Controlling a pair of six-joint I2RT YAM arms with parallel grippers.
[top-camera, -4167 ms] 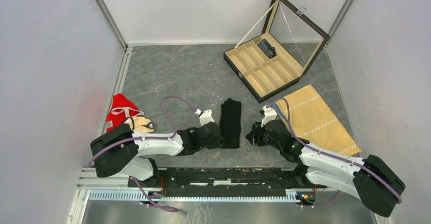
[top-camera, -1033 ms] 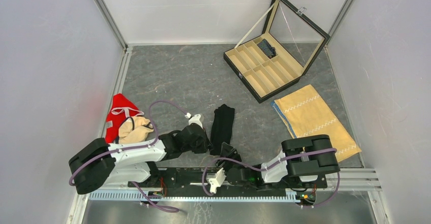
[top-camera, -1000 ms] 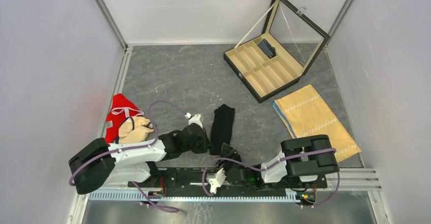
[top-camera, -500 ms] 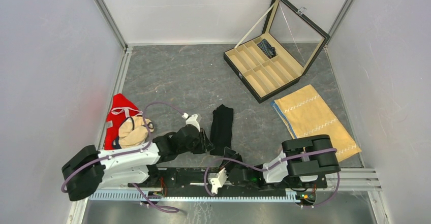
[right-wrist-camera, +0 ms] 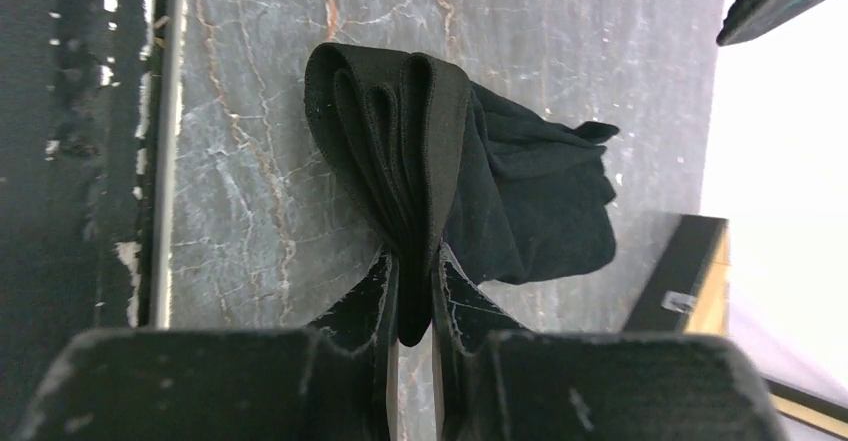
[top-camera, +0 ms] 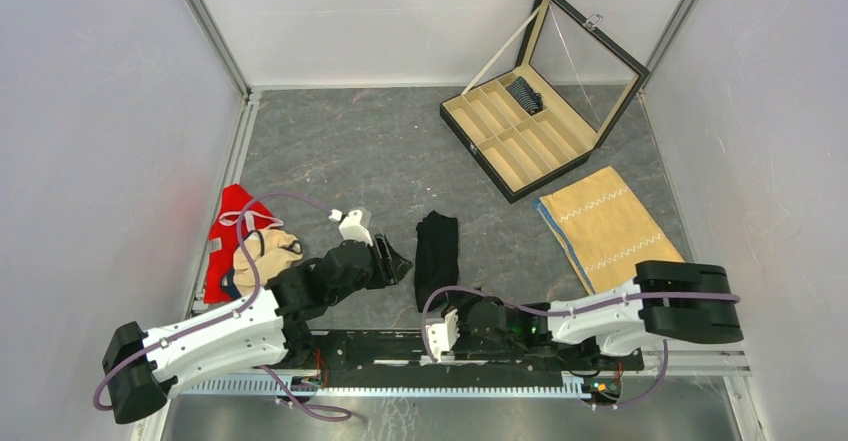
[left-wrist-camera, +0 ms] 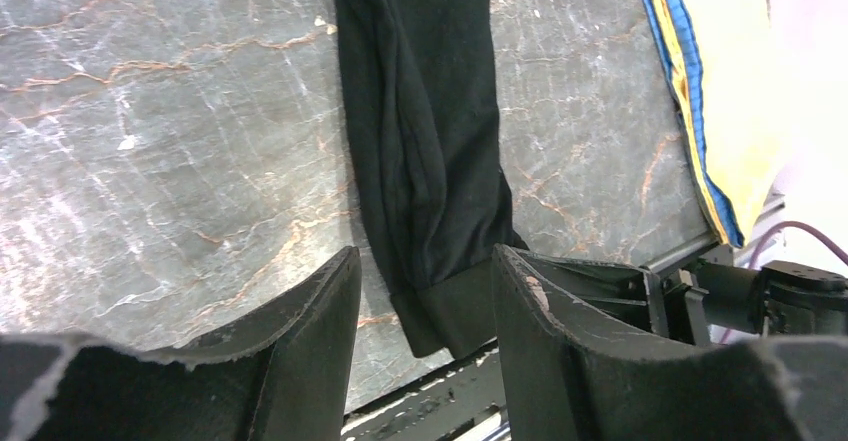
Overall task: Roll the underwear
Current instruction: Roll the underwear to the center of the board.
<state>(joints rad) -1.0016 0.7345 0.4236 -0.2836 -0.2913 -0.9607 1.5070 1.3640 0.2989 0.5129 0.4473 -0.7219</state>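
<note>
On the grey marbled tabletop (top-camera: pixel 340 151), right hand (right-wrist-camera: pixel 412 261) pinches near end of plain black fabric underwear (top-camera: pixel 436 246); left hand (left-wrist-camera: pixel 422 256), spread and empty, has backed off leftward.

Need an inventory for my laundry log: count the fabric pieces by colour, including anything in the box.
Black: 1, the black underwear, pinched by the right gripper
Dark striped: 1, the striped underwear, in the box
Tan: 1, the tan cloth
Red: 1, the red garment
Beige: 1, the beige garment
Total: 5
</note>
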